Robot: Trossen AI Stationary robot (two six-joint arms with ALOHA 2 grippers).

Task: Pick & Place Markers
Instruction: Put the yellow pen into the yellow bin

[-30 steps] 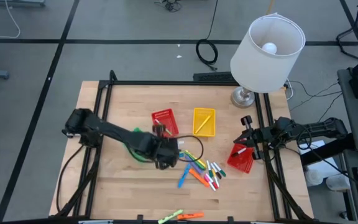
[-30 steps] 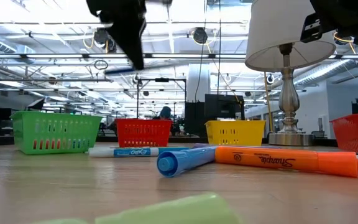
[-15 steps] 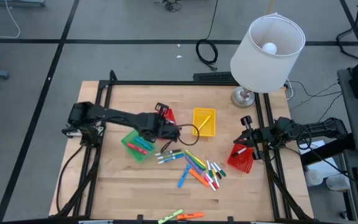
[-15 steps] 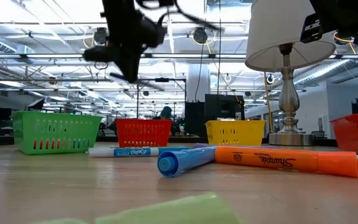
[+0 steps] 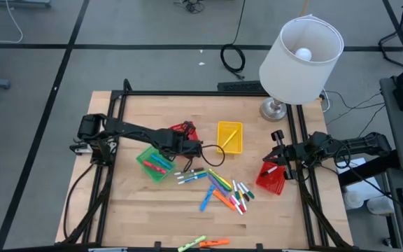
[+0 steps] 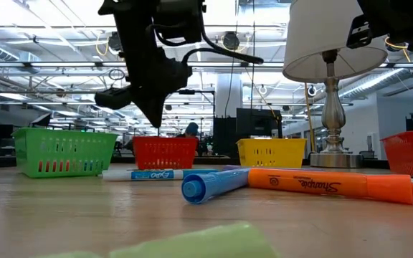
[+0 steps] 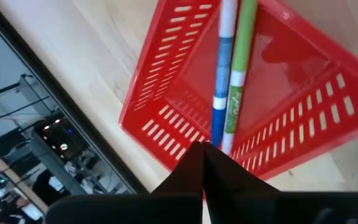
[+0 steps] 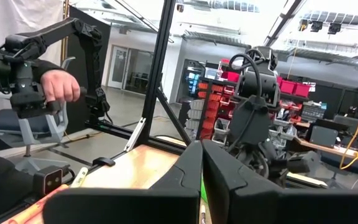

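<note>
My left gripper [image 5: 185,137] hangs shut, slanting down over the red basket [image 7: 185,87] in the middle of the table. A blue marker [image 7: 222,68] and a green marker [image 7: 240,74] lie side by side in that basket, their near ends up against its wall by my fingertips. Several more markers [image 5: 219,185] are scattered on the wood nearer the front. My right gripper [image 5: 277,150] waits shut at the table's right edge, above a second red basket [image 5: 271,179]. My left gripper stands with its shut fingertips [image 7: 194,163] right at the near ends of the blue and green markers [image 7: 221,140]. The fingers hide those ends, so whether they touch the markers cannot be told.
A green basket [image 5: 154,163] with markers in it stands left of the red one. A yellow basket [image 5: 229,136] holding one marker stands to its right. A lamp [image 5: 296,59] rises at the far right corner. A few markers [image 5: 203,243] lie at the near edge.
My left gripper has swung from above the scattered markers toward the far edge to the middle red basket, sinking and rolling about its own axis. The green basket that the arm covered now shows for the most part. The right arm has kept still.
</note>
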